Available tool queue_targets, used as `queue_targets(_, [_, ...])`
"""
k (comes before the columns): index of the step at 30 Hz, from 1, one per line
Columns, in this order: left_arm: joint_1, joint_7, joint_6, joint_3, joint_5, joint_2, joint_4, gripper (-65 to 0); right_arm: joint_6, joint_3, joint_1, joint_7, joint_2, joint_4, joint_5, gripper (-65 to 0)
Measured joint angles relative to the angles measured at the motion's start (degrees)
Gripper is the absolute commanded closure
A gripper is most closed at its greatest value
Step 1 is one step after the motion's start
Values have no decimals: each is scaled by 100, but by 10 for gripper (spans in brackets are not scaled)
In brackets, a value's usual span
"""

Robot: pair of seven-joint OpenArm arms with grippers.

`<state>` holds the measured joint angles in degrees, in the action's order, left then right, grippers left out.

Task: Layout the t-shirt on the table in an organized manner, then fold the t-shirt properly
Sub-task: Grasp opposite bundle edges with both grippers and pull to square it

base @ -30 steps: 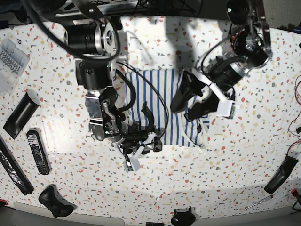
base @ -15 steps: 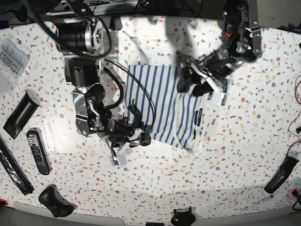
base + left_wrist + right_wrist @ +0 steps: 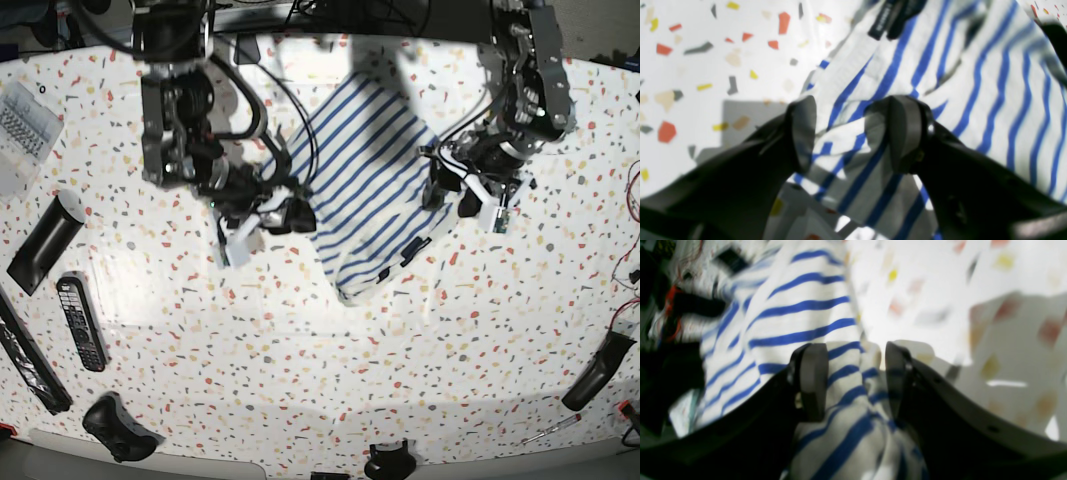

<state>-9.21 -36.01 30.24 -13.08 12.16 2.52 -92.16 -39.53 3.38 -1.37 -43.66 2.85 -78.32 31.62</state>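
Observation:
The t-shirt (image 3: 370,180), white with blue stripes, hangs stretched on a slant between my two grippers above the table (image 3: 300,350). In the base view my left gripper (image 3: 440,195) grips its right edge and my right gripper (image 3: 290,215) its left edge. In the left wrist view, bunched striped cloth (image 3: 843,146) sits between the left gripper's (image 3: 853,133) fingers, and the dark neck label (image 3: 887,20) lies just beyond. A thick fold of the t-shirt (image 3: 853,380) fills the gap of my right gripper (image 3: 853,381) in the right wrist view.
On the table's left side lie a remote control (image 3: 80,322), a long black case (image 3: 45,240), a clear plastic box (image 3: 25,125) and a game controller (image 3: 118,428). At the right are a black handle (image 3: 598,370) and a screwdriver (image 3: 550,430).
Both arms have moved toward the far side of the table with the t-shirt. The cloth has come down on my left gripper's side and turned onto a diagonal.

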Motion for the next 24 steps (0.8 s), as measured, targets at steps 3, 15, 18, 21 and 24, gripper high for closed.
queue_targets(3, [201, 7, 4, 4, -70, 168, 264, -314, 0, -22, -531, -105, 0, -603, -9, -276])
queue_targets(15, [1335, 175, 2, 0, 0, 323, 1915, -314, 4, -24, -1150, -490, -2, -1329, 533, -276])
queue_targets(18, [1574, 133, -7, 2, -15, 319, 2098, -314, 4, -81, -1150, -487, -2, -1329, 616, -276])
queue_targets(21, [1681, -17, -15, 0, -44, 321, 2109, -314, 4, -103, -1150, -463, -2, -1329, 619, -276])
queue_targets(24, [1753, -153, -17, 0, -44, 321, 2116, -314, 4, -103, -1150, -374, -2, -1329, 619, -276])
